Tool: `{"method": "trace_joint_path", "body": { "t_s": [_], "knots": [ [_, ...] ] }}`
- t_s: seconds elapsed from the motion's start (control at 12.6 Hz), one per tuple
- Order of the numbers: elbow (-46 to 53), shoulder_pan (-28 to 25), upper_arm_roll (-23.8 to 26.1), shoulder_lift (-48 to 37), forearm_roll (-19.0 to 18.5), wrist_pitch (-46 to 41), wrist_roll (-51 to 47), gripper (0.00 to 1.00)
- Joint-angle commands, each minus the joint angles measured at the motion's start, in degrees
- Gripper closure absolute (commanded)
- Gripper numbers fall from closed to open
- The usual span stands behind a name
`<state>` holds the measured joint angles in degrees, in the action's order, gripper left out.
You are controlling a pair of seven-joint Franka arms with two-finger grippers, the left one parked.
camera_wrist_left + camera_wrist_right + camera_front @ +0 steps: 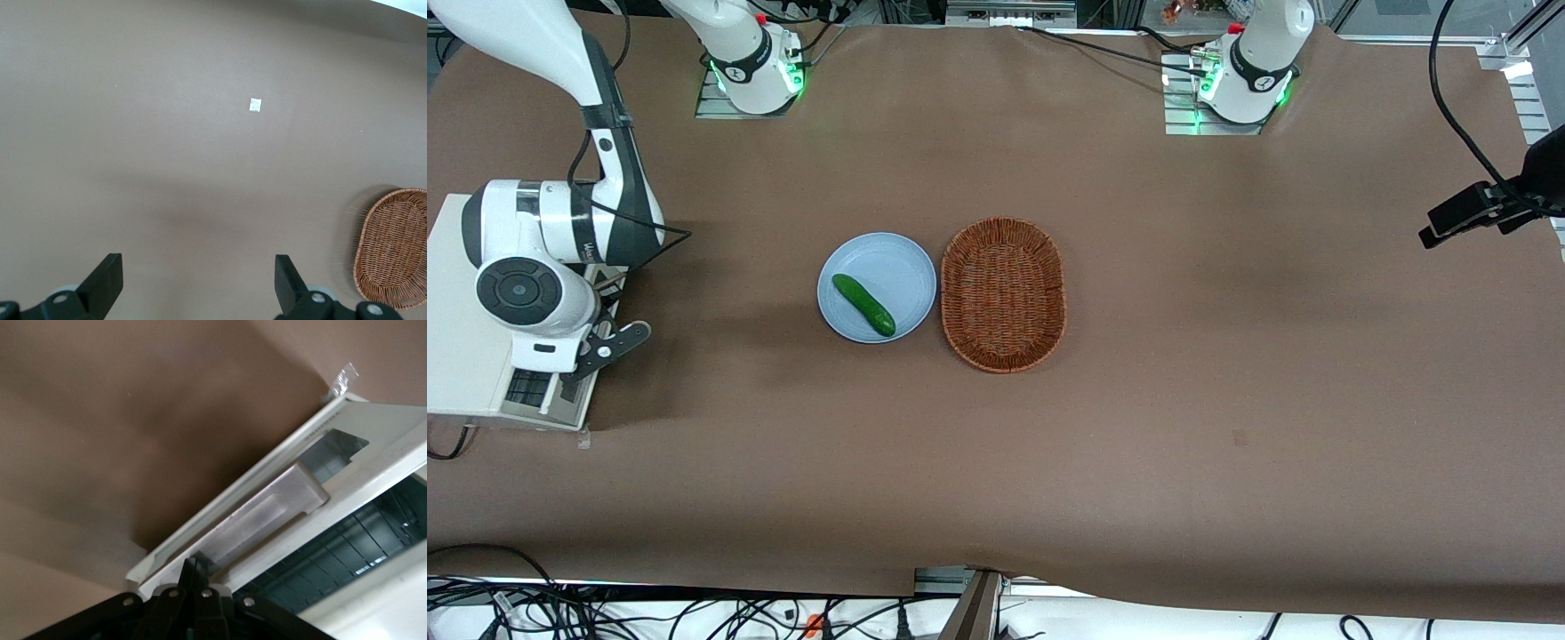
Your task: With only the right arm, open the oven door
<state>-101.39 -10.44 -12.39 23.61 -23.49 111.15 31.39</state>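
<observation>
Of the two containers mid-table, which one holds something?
The round light-blue plate holds a green cucumber; the oval wicker basket beside it is empty. The right gripper is at the oven door.

**Where everything sits on your table**

In the front view, the oven (458, 293) stands at the working arm's end of the table (1227, 427), mid-height in the frame. Its oven door (547, 404) is on the side facing the table's middle. Your right arm (543, 222) reaches down over the oven, with the claw (609, 342) just above the door and right at the handle (267, 513). At frame centre, the plate (889, 258) lies just beside the basket (1003, 222), on its oven side. The cucumber (863, 305) lies on the plate.
</observation>
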Motion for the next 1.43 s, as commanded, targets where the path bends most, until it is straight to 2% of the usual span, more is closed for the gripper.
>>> {"method": "trace_joint_path", "body": {
  "t_s": [0.0,0.32,0.56,0.87,1.11,1.35],
  "knots": [
    [0.0,0.7,-0.4,4.4,2.7,4.9,-1.4,1.00],
    [0.0,0.8,-0.4,7.6,7.0,8.1,-1.6,1.00],
    [0.0,1.4,-0.4,9.9,7.8,10.9,-1.6,1.00],
    [0.1,1.6,-0.4,12.0,12.9,12.3,-1.8,1.00],
    [0.1,2.2,-0.4,13.3,20.1,12.2,-2.6,1.00],
    [0.1,2.9,-0.4,13.8,29.4,11.5,-6.8,1.00]
  ]
}}
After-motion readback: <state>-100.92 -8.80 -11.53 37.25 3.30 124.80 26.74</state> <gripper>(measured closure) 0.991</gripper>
